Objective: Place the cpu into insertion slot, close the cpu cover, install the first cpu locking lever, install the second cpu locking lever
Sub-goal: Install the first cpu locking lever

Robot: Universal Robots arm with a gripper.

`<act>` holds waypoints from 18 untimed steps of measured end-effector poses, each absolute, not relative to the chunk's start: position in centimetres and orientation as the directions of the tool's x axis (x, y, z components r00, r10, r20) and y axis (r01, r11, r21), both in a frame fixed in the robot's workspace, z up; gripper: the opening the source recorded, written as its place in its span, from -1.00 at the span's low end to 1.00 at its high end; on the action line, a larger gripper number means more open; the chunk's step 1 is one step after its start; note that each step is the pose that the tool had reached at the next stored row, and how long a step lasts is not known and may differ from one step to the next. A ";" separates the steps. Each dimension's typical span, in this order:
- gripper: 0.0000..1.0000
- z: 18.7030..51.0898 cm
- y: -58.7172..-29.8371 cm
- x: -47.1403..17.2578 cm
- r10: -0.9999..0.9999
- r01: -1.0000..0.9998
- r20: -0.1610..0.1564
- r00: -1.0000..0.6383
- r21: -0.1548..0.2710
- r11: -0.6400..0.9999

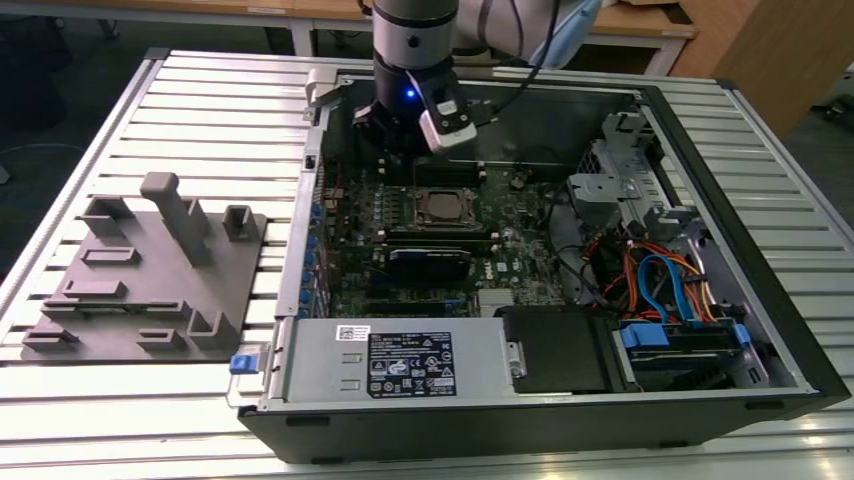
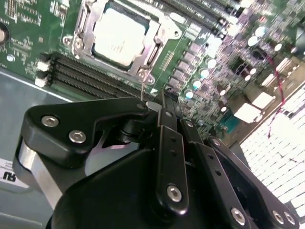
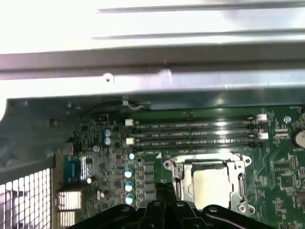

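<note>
The cpu (image 2: 118, 34) lies in the insertion slot (image 2: 82, 19) under the shut cpu cover (image 2: 153, 50). In the exterior view the pincer (image 1: 396, 145), pressed together, hangs at the slot's twelve o'clock.

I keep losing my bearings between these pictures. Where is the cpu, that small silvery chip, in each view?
Exterior view: the cpu lies mid-board inside the open computer case.
Second wrist view: a pale square beside the long black memory slots.
First wrist view: a pale square, also beside those slots.
Shared landmark: the silver cpu cover framing the chip, in both wrist views too.
</note>
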State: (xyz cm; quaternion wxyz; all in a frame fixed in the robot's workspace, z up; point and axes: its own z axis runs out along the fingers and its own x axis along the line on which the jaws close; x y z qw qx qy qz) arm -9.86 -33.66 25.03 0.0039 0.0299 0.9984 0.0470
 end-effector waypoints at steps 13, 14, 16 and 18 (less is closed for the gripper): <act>-0.79 25.1 -32.2 -9.9 0.060 0.059 -0.007 -0.998 0.092 0.994; -0.79 25.1 -32.2 -9.8 0.060 0.059 -0.007 -0.998 0.092 0.994; -0.79 25.1 -32.2 -9.6 0.060 0.059 -0.007 -0.998 0.092 0.994; -0.79 25.1 -32.2 -9.2 0.059 0.059 -0.007 -0.998 0.092 0.994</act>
